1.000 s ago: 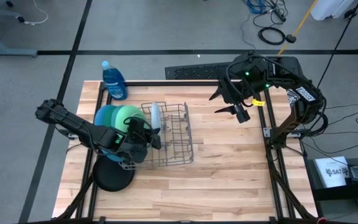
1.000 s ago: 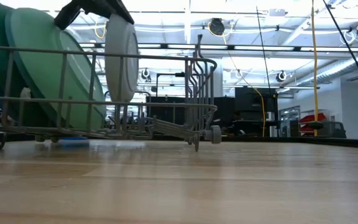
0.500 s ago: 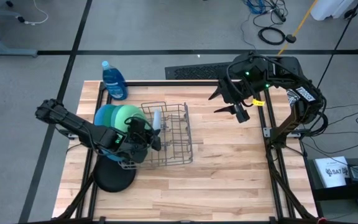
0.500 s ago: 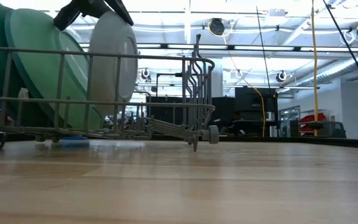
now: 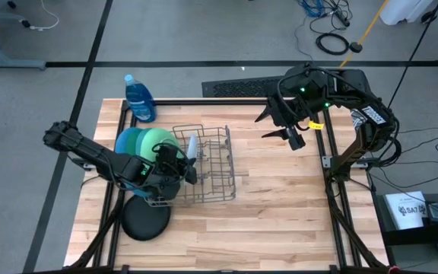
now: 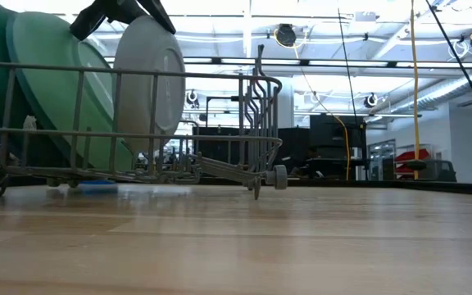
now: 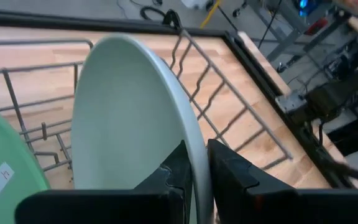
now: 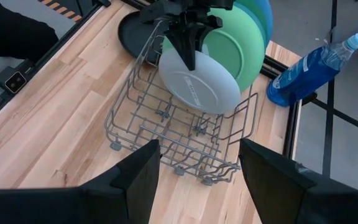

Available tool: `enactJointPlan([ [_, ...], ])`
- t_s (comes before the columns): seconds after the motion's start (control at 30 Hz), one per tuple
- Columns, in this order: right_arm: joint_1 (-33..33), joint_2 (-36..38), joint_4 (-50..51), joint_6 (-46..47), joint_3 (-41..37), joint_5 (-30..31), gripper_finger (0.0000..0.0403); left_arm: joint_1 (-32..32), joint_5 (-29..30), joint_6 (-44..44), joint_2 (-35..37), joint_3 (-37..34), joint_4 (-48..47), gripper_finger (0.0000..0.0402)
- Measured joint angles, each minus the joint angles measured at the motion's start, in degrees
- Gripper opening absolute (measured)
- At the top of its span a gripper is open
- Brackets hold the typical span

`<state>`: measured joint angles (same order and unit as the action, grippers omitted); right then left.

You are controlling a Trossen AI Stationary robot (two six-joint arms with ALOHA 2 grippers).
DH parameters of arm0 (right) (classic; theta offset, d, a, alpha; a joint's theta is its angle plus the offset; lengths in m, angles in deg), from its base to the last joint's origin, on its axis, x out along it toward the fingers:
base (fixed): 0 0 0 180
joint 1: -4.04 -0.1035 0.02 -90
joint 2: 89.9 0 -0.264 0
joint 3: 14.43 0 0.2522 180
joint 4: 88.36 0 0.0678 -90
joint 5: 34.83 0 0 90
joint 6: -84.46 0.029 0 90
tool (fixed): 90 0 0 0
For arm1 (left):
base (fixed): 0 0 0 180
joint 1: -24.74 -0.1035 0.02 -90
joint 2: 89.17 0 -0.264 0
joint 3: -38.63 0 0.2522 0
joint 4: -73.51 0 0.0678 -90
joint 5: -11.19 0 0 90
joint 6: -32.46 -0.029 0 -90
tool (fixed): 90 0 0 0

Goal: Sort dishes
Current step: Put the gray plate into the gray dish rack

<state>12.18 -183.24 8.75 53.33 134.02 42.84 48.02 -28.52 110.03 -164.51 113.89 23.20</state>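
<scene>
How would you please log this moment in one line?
left gripper: straddling pale plate rim in rack | right gripper: open, waiting | black plate: on table

rack [image 5: 207,166] mid-table | four plates [image 5: 191,144] upright in rack | fifth plate [image 5: 144,221] flat on table [image 5: 280,221], beside rack | bottle [image 5: 139,99] behind rack

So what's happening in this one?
The robot is loading plates into a wire rack. The left gripper straddles the rim of a pale plate that leans in the rack beside the light green plate. The dark green and blue plates stand behind. A black plate lies on the table. The right gripper waits open, off to the side.
</scene>
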Motion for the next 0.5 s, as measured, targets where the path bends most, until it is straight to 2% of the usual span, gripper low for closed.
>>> enactJointPlan([
  [0.13, 0.00, -0.02, 0.02, 0.16, 0.00, 0.01, 0.0212, -0.02, 3.51, 1.67, 0.32, 0.00, -0.02, 0.0050],
  [0.5, -0.02, -0.02, 0.04, -0.04, -0.02, -0.01, 0.0212, -0.44, 5.54, 3.09, 0.43, 0.00, 0.90, 0.0050],
])
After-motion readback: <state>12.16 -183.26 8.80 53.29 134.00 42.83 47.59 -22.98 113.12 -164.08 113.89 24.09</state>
